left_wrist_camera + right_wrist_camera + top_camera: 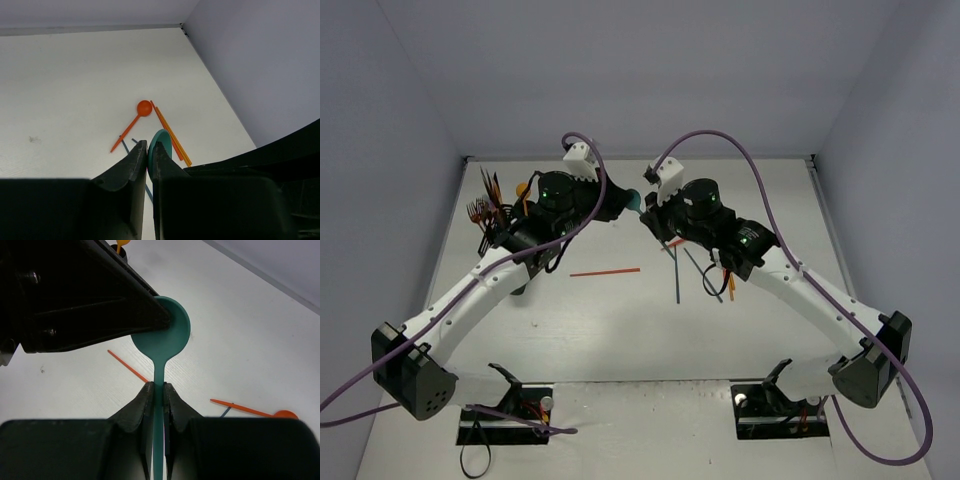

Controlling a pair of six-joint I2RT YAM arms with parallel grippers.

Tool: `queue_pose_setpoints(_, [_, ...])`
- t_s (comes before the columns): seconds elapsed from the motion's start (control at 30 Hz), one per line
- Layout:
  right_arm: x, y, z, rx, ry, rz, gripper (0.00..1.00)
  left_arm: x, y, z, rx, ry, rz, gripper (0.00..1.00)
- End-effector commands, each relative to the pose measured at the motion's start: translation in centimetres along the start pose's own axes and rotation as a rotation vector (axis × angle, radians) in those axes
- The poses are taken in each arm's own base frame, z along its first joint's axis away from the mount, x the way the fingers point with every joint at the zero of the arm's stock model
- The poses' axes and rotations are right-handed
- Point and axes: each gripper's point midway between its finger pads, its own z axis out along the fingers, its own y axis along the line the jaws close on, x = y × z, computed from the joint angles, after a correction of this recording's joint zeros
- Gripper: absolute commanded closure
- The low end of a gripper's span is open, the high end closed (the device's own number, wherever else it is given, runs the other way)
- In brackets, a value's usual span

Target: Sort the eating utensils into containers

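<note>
A teal spoon (633, 203) is held in the air between both grippers. My left gripper (149, 150) is shut on the edge of the spoon's bowl (162, 142). My right gripper (158, 390) is shut on the handle just below the bowl (165, 332). The left gripper's black fingers (100, 305) reach in from the left in the right wrist view. The black wire-mesh caddy (488, 232) stands at the far left, partly hidden by the left arm, with forks (480, 210) upright in it.
Loose utensils lie on the white table: an orange-red one (605, 271) in the middle, dark blue ones (680, 275) and an orange one (730, 285) under the right arm. An orange spoon (144, 107) and orange sticks (172, 135) lie below the grippers.
</note>
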Motion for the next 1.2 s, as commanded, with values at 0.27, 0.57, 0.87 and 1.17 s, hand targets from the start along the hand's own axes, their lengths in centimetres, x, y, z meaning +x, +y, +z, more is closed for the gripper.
queue_pose_setpoints(0.27, [-1.6,-1.2,-1.0,0.094,-0.085,0.054,0.34,-6.4,6.5,-4.1,-0.42,-0.171,0.329,1.0])
queue_pose_setpoints(0.57, [2.5,-5.3,-2.4,0.309,-0.039,0.132,0.3,-12.8,16.7,-9.4,-0.878,-0.168,0.587,1.0])
queue_pose_setpoints(0.87, [5.1,-6.4,-2.7,0.326,0.001,0.171,0.3,-14.6,24.4,-8.6,-1.064,-0.088,0.665,1.0])
queue_pose_setpoints(1.17, [7.6,-7.3,-3.0,0.32,0.044,0.204,0.3,-15.5,28.8,-7.5,-1.172,-0.079,0.707,1.0])
